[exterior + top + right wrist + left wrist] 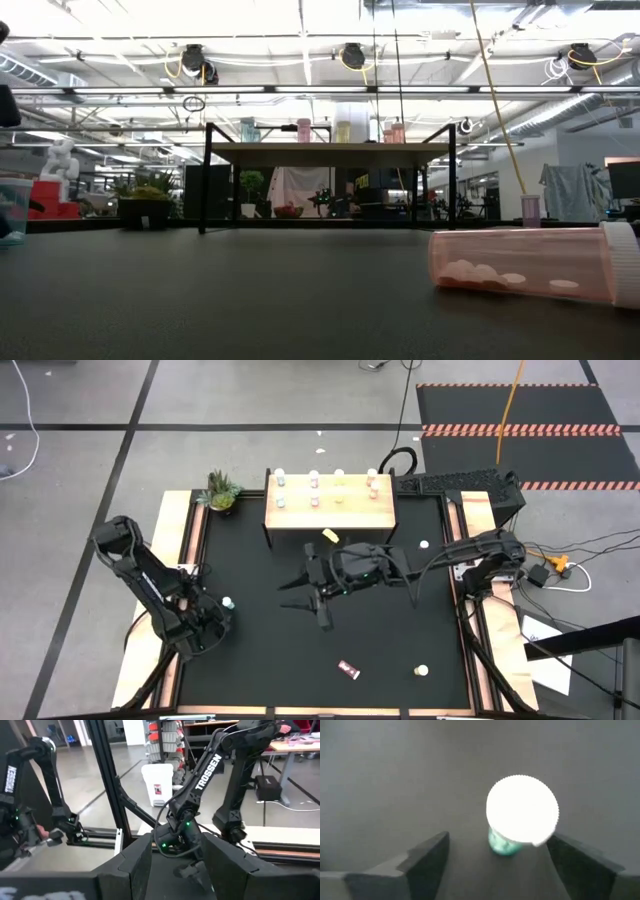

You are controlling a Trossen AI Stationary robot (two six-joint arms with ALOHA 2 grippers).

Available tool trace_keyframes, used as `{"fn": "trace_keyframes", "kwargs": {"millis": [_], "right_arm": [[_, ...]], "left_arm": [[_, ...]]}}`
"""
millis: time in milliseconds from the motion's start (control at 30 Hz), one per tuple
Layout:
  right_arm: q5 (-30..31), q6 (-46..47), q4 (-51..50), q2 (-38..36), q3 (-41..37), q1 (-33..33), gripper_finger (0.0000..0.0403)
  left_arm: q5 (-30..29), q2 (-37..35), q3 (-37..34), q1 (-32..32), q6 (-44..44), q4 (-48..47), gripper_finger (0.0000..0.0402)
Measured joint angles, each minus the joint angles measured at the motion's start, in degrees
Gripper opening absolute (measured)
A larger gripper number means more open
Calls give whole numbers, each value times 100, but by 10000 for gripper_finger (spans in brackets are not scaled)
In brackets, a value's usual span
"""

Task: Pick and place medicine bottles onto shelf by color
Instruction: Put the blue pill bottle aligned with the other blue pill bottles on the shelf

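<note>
Eight small tinted bottles [314, 491] on the light wooden shelf [330, 513]; four more on the black mat.
Left gripper [495, 865] points down, fingers spread, straddling an upright white-capped green bottle [520, 817] without gripping; right gripper [300, 595] hovers mid-table, half-open, empty.

shelf [330, 512]: wooden, table's far edge | medicine bottles [314, 484]: upright rows on shelf | green-tinted bottle [506, 842]: upright, white cap | pink bottle [530, 265]: lying sideways

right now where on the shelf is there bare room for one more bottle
The shelf's front strip, the edge facing the right gripper, is bare wood across its width. The back two rows are crowded with bottles. The mat between both arms is open too, apart from a few small things.
</note>
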Motion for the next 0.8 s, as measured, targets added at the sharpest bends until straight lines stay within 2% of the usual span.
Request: {"fn": "trace_keyframes", "kwargs": {"millis": [333,433,533,633,700,800], "right_arm": [[12,-94,-328,-320,0,-234,164],[6,-94,-409,-305,-2,-290,164],[-4,-28,-346,-280,-206,-396,164],[-98,268,-133,-247,-605,-512,164],[-250,536,343,-245,-950,-594,164],[6,1046,1132,-256,-1437,-667,168]], "left_arm": [[-216,7,-125,0,157,153,135],[-259,5,-113,0,199,287,94],[-303,5,1,0,221,327,78],[-368,3,231,47,510,306,85],[-368,3,472,153,893,316,99],[-370,3,889,409,1625,275,112]]}}
